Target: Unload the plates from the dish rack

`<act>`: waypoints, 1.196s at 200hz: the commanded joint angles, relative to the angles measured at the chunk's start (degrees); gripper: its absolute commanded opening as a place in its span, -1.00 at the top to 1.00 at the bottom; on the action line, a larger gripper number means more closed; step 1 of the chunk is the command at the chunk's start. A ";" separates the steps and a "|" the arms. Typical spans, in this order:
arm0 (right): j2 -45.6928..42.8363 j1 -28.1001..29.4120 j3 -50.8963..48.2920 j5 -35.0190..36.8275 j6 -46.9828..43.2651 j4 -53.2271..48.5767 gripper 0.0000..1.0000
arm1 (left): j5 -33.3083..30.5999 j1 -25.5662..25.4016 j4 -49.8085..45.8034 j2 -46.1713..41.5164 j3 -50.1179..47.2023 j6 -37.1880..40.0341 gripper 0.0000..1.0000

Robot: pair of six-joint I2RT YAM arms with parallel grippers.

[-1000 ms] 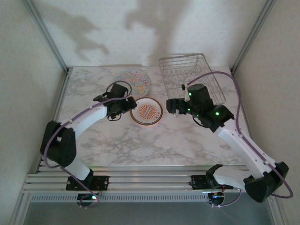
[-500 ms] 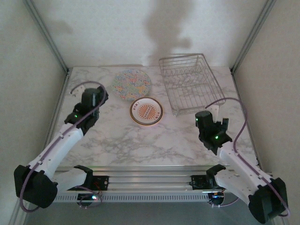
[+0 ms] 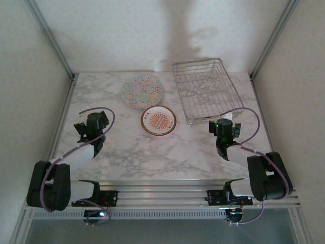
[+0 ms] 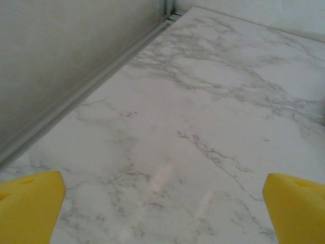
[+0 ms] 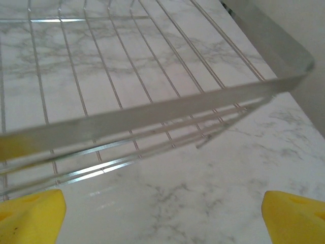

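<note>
The yellow fingers (image 4: 28, 206) of the left gripper (image 4: 162, 216) stood wide apart and gripped nothing, low over the marble table (image 4: 203, 101) near its left edge. The right gripper (image 5: 162, 218) had its fingers spread as well, just before the near rim of the dish rack (image 5: 152, 109), which stood at the far right of the table. Left of the rack two plates lay flat on the marble: a floral plate (image 3: 142, 92) at the back, and a smaller white plate with orange motif (image 3: 159, 121) just in front of it.
</note>
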 commanded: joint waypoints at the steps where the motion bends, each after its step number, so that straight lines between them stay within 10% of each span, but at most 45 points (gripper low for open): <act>1: 2.80 -1.18 0.74 -5.31 -1.69 10.61 -0.98 | 6.49 1.94 12.68 3.78 -0.40 4.02 -0.99; 113: 11.98 -5.62 -2.70 -9.82 0.56 26.10 -0.98 | 15.93 5.44 36.87 9.00 -9.47 7.39 -0.98; 155: 11.36 -5.80 -1.41 -9.84 1.28 22.28 -0.99 | 12.70 6.42 61.33 16.14 -18.60 6.05 -0.99; 239: 11.15 -5.75 -1.18 -9.84 1.42 21.26 -0.99 | 13.12 5.81 55.18 15.27 -16.29 6.65 -0.99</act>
